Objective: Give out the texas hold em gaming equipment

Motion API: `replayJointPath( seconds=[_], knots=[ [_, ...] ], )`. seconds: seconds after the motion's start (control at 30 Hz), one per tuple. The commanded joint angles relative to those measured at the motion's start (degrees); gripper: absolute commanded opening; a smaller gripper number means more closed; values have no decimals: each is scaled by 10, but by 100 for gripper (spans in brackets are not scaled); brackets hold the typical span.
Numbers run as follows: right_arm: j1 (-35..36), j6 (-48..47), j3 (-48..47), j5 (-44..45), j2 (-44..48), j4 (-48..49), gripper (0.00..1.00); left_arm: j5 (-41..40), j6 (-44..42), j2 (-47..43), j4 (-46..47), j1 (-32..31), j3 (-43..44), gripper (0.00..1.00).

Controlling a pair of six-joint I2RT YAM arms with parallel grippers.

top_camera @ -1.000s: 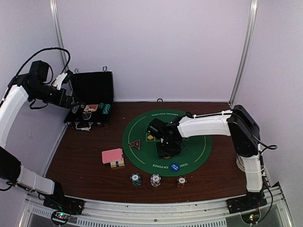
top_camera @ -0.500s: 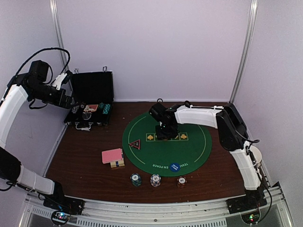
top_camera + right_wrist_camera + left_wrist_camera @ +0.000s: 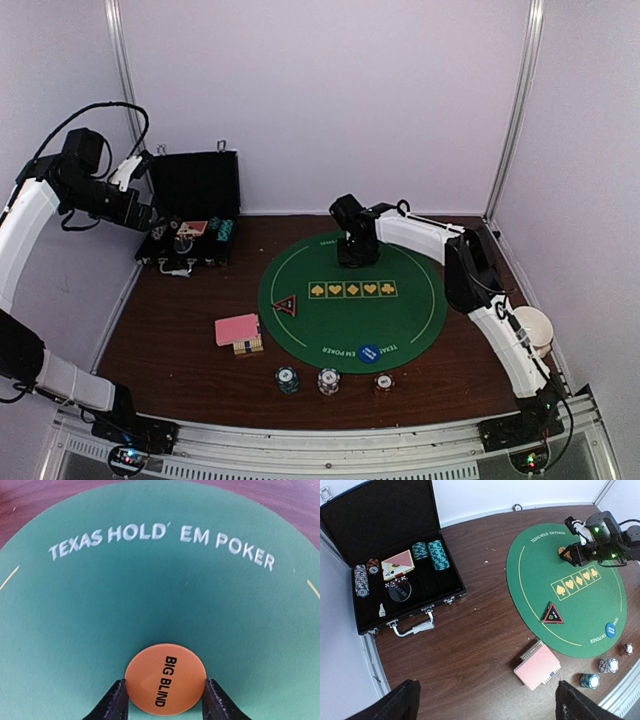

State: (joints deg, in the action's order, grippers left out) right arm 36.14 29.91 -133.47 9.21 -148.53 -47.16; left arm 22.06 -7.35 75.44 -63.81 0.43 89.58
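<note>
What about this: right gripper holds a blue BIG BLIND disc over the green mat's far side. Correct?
No: the disc is orange, not blue, per the right wrist view. The right gripper does hold it over the far side of the green mat.

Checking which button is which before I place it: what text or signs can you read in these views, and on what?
"TEXAS HOLD' EM POKER": far rim of the green mat.
"BIG BLIND": orange disc.
Five yellow suit symbols, no words: mat's centre.
Too small to read: lettering on the blue disc, triangle marker, and black disc in the case.
</note>
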Motion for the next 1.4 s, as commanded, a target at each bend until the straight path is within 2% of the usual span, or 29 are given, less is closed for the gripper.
replayJointPath(
  seconds=[0.0, 0.17, 0.43, 0.53, 0.63, 0.8, 0.93, 1.13, 1.37],
  knots=[
    [-17, -19, -40, 0, -28, 9, 41, 0, -14, 7, 1, 4, 9, 97],
    [-27, -32, -70, -20, -49, 21, 46, -2, -19, 11, 1, 4, 7, 97],
    [-25, -63, -65, -42, -15, 7, 75, 0, -18, 18, 0, 4, 10, 97],
    [-13, -76, 10, -34, 51, 9, 81, 0, -17, 16, 1, 4, 13, 98],
    [9, -77, 140, -32, 145, 42, 84, 0, -16, 13, 1, 4, 15, 98],
    [72, -59, 363, -49, 305, 89, 84, 3, -14, 10, 1, 4, 8, 97],
    [127, -32, 469, -66, 360, 85, 81, 2, -15, 6, 1, 4, 0, 98],
    [183, 10, 526, -60, 370, 58, 79, 9, -12, -3, 1, 4, -2, 98],
    [202, 26, 541, -46, 369, 29, 77, 16, -10, -9, -3, 4, -2, 98]
  ],
)
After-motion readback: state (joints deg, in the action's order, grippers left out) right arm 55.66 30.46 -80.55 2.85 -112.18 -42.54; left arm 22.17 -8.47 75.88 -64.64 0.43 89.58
